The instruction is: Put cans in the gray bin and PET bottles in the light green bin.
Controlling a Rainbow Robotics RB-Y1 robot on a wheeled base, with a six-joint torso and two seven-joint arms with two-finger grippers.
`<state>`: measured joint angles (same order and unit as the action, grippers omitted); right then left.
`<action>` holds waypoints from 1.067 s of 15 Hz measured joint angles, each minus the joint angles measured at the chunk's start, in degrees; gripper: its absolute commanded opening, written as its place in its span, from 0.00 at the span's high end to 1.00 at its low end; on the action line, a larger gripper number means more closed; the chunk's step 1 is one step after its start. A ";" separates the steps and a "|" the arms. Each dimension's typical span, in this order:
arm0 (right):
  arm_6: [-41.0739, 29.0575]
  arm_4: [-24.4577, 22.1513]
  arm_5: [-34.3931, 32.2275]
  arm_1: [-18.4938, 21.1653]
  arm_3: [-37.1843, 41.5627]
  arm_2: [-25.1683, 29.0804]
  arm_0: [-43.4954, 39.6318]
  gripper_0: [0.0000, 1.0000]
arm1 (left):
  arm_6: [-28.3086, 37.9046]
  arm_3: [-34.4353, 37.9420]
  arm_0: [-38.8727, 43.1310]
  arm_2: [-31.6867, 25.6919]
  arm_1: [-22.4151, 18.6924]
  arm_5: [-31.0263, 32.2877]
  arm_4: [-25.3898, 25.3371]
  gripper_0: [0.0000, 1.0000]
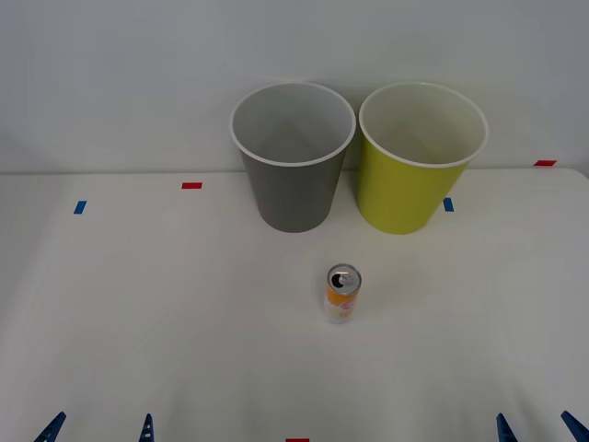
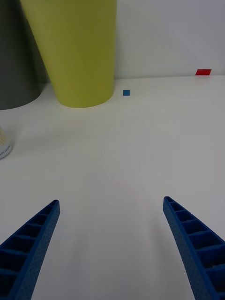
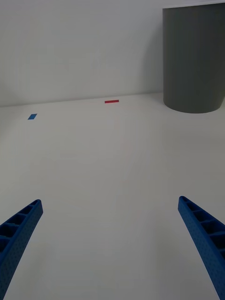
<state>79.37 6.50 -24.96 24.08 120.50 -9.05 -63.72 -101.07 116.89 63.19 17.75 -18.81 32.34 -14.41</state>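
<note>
The can (image 1: pixel 342 293) — slim, orange and white, silver top with pull tab — stands upright on the white table (image 1: pixel 166 322), ahead of both tools and between them, somewhat nearer the right tool (image 1: pixel 536 427) than the left tool (image 1: pixel 97 429); it touches neither. In the right wrist view a sliver of the can (image 2: pixel 3 143) shows at the picture's edge, off to the inner side of that tool's fingers. Beyond the can, at the far side of the table against the pale wall, stand the two bins side by side and nearly touching: the gray bin (image 1: pixel 293 175) ahead and slightly toward the left tool's side of the can, the light green bin (image 1: pixel 414 175) ahead toward the right tool's side. Both are upright, white-rimmed, their visible insides bare. Both tools hover above the table at its near edge, well apart from each other, each with its blue ribbed fingers (image 2: pixel 33 243) spread wide over bare table and gripping nothing — the left tool's fingers (image 3: pixel 206 239) likewise. Small tape marks lie on the table: a red mark (image 1: pixel 191 185) and a blue mark (image 1: pixel 80 207) ahead of the left tool, another blue mark (image 1: pixel 448 204) beside the light green bin's base, a further red mark (image 1: pixel 545 163) far ahead of the right tool.
</note>
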 measured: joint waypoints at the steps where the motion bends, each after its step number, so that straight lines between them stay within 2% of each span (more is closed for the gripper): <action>1: 0.00 0.00 0.00 0.00 0.00 0.00 0.00 0.24 | 0.00 0.00 0.00 0.00 0.00 0.00 0.00 0.00; 8: 0.01 0.00 0.11 -0.16 -0.25 -0.05 0.25 0.24 | 0.00 0.00 0.00 0.00 0.00 0.00 0.00 0.00; 10: 0.29 -0.28 -1.15 -2.17 -4.67 -0.35 3.31 0.24 | 0.00 -0.01 0.00 0.00 0.00 0.00 0.00 0.00; 11: 0.57 -0.54 -3.97 -3.02 -6.72 -0.26 4.76 0.20 | 0.00 -0.01 0.00 0.00 0.00 0.00 0.00 0.00; 13: 1.04 -0.97 -6.42 -2.33 -8.19 0.16 6.12 0.01 | 0.00 -0.01 0.00 0.00 0.00 0.00 0.00 0.00; 16: 1.19 -1.12 -7.57 0.55 -8.03 -0.29 6.90 0.00 | 0.00 -0.01 0.00 0.00 0.00 0.00 0.00 0.00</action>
<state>80.55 5.38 -32.53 24.63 112.46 -9.34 -56.82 -101.07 116.89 63.19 17.75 -18.81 32.34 -14.41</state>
